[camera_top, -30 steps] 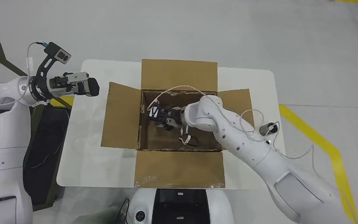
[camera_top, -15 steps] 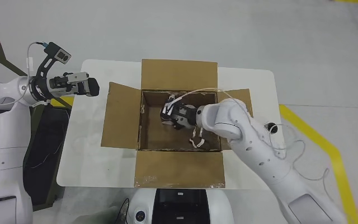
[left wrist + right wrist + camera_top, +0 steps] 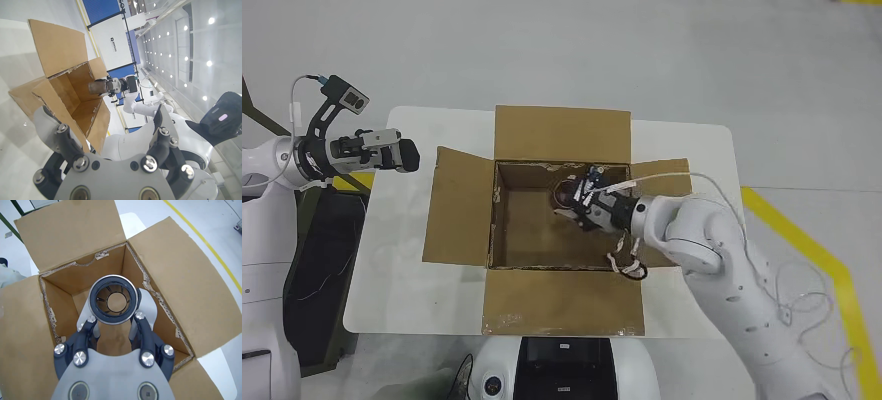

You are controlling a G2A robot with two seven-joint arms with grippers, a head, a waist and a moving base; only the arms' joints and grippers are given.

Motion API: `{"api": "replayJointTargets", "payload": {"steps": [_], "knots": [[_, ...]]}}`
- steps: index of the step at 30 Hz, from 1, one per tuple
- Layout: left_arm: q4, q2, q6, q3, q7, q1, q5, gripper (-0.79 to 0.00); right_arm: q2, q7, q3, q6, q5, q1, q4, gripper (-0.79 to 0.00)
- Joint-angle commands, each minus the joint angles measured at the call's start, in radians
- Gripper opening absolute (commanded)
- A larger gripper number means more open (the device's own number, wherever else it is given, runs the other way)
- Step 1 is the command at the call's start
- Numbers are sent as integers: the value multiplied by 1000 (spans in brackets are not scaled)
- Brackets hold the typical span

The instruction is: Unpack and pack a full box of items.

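1. Top view: cardboard box (image 3: 562, 132) on white desk (image 3: 392, 285); all four flaps folded outward; torn edges along the rim.
2. Over the box opening, toward its far right part, right tool (image 3: 580, 197); fingers closed on the sides of a metal cylinder (image 3: 564, 194) (hollow, with a dark ring at the end nearer the wrist).
3. Right wrist view: looks straight down the cylinder's bore; thin ribs inside; brown cardboard visible through the far end; bare box floor and walls around it, none touching it.
4. Left wrist view: cylinder held upright, far end pointing down into the box; roughly at rim level (exact height hard to judge).
5. Off the box's left flap, above the desk's left edge, left tool (image 3: 402, 155); well apart from the cylinder; fingers spread wide, nothing between them.
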Motion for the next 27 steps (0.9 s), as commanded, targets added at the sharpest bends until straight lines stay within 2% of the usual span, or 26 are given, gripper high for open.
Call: {"api": "replayJointTargets", "payload": {"steps": [1,10,16,27], "knots": [[0,0,0,0,0,0,0,0,8,-8,34,-1,-1,-34,-34,-785],[0,0,0,0,0,0,0,0,38,-51,168,14,-11,-179,-191,-785],[0,0,0,0,0,0,0,0,52,-62,238,42,-14,-259,-233,-785],[0,0,0,0,0,0,0,0,57,-65,255,46,-17,-279,-248,-785]]}}
